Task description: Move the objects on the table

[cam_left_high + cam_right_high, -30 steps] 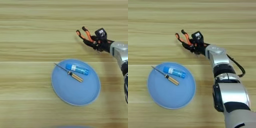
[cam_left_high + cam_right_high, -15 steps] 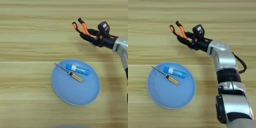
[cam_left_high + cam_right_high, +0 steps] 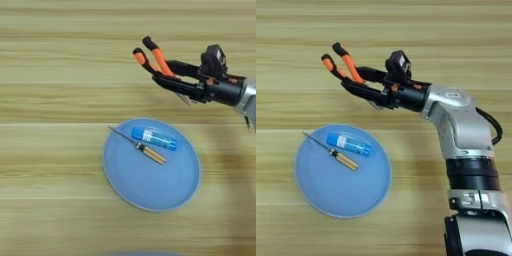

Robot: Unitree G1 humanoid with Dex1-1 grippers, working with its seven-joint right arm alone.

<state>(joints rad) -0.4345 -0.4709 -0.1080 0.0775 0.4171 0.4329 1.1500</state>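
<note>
The silver right arm reaches leftward, its pincer (image 3: 358, 84) closed on an object.

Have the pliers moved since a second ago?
Yes. Held in the right gripper, the pliers have travelled left, now beyond the plate's far edge.

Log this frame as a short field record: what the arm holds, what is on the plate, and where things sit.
Surface: light wood-grain table
Right gripper: shut on the orange-and-black-handled pliers, handles pointing to picture left, held beyond the plate's far side
Round blue plate: holds two items
Item 1: blue cylindrical tube with white band, lying flat
Item 2: thin screwdriver with yellowish handle, beside the tube, tip over the plate's left rim
</note>
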